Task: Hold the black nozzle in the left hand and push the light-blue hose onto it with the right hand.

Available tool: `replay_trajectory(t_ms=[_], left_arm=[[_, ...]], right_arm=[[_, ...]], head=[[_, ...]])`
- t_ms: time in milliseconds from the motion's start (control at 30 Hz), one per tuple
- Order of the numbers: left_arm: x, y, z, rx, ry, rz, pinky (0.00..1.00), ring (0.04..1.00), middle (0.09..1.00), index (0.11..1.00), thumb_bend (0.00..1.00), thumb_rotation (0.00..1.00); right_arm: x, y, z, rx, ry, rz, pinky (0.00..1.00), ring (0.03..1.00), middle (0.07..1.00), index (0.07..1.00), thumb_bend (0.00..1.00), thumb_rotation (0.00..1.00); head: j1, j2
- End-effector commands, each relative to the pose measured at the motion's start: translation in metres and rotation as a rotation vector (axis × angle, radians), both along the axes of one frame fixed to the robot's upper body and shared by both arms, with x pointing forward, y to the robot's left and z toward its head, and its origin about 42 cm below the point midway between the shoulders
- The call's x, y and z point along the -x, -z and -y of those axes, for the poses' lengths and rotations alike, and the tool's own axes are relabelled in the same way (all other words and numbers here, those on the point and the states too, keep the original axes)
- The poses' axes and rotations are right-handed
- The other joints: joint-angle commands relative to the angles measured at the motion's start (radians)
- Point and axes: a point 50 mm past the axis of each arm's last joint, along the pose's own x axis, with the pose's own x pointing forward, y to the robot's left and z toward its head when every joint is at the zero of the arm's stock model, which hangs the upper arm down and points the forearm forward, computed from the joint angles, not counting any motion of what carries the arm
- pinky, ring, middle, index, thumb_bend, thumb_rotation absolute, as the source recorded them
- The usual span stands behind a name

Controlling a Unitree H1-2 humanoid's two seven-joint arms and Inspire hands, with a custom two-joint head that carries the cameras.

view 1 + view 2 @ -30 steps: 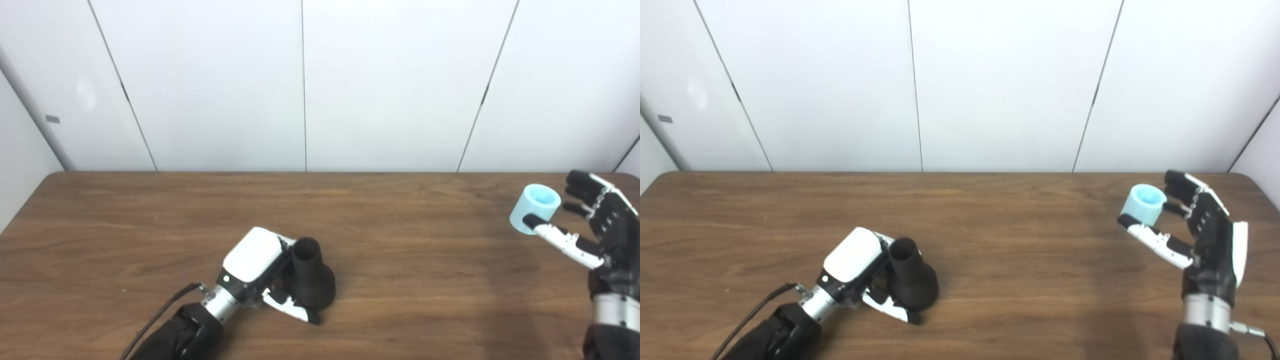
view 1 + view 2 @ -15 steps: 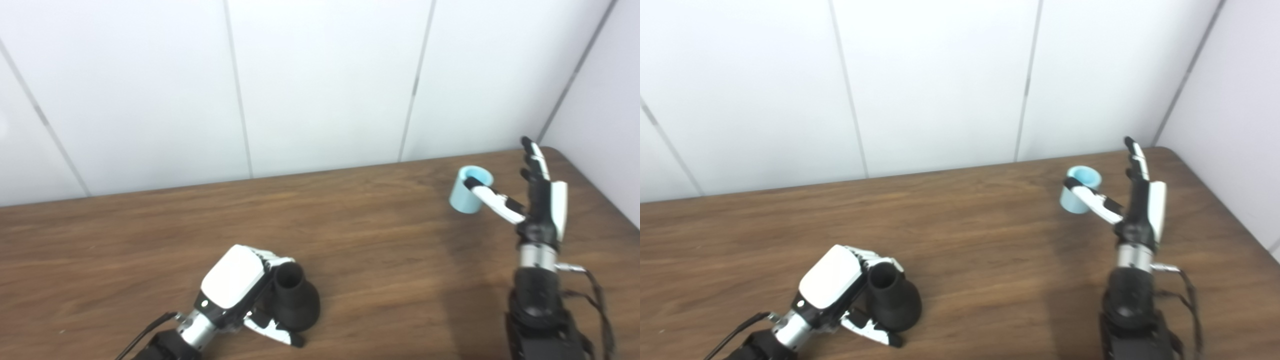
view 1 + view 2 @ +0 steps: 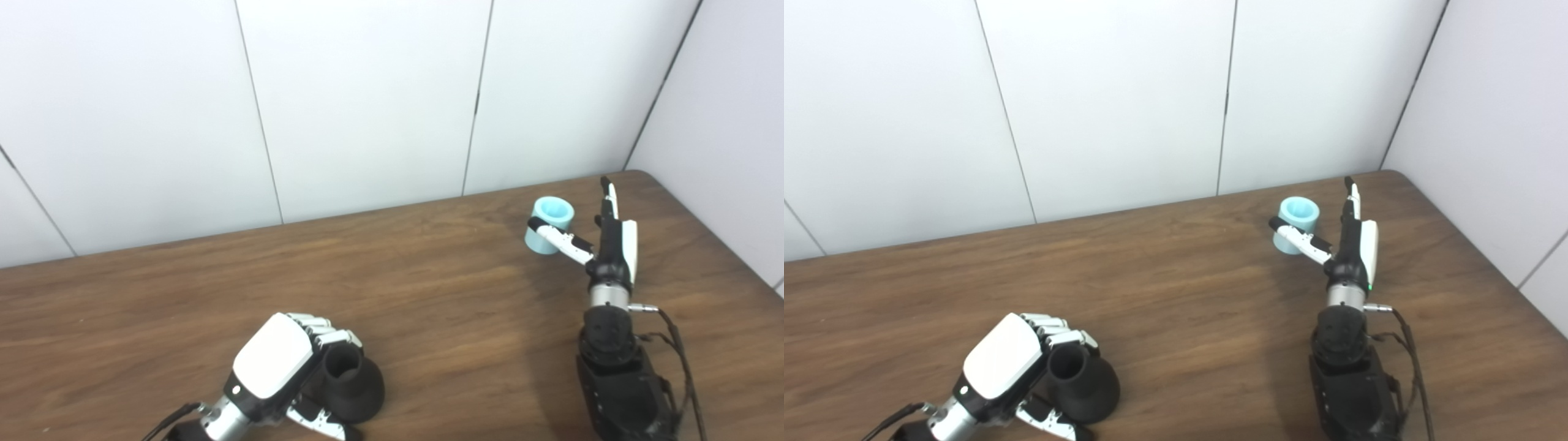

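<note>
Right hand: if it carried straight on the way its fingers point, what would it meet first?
Probably nothing on the table: the right hand points its fingers toward the far table edge and the wall, passing beside the light-blue hose that its thumb crosses. Depth is unclear.

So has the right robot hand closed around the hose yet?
No. The right robot hand is open, fingers straight up and thumb reaching in front of the hose, which stands upright on the table.

Left hand point(image 3: 278, 364) fingers curled tighter round the nozzle point(image 3: 349, 392) neck, right hand point(image 3: 612, 245) straightened upright beside the hose point(image 3: 549, 223), whole view swung right.
</note>
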Motion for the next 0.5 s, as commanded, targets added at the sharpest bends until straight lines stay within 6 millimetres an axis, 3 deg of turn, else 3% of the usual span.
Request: replay_trajectory(t_ms=[0, 267, 467], left_arm=[[0.038, 0.046, -0.008, 0.004, -0.008, -0.132, 0.35, 0.456, 0.48, 0.492, 0.52, 0.0], [0.038, 0.046, -0.012, 0.0, -0.007, -0.135, 0.36, 0.455, 0.479, 0.493, 0.52, 0.0], [0.038, 0.047, -0.016, -0.007, -0.014, -0.137, 0.36, 0.452, 0.482, 0.489, 0.52, 0.0]], right_arm=[[-0.011, -0.024, 0.009, 0.024, -0.009, 0.091, 0.93, 0.973, 0.99, 0.981, 0.99, 0.39], [-0.02, -0.008, 0.015, -0.116, -0.015, 0.081, 0.91, 0.951, 0.966, 0.965, 1.0, 0.33], [-0.022, -0.001, 0.017, -0.106, -0.032, 0.026, 0.89, 0.945, 0.963, 0.942, 0.99, 0.33]], head=[[-0.002, 0.001], [-0.008, -0.001], [-0.002, 0.002]])
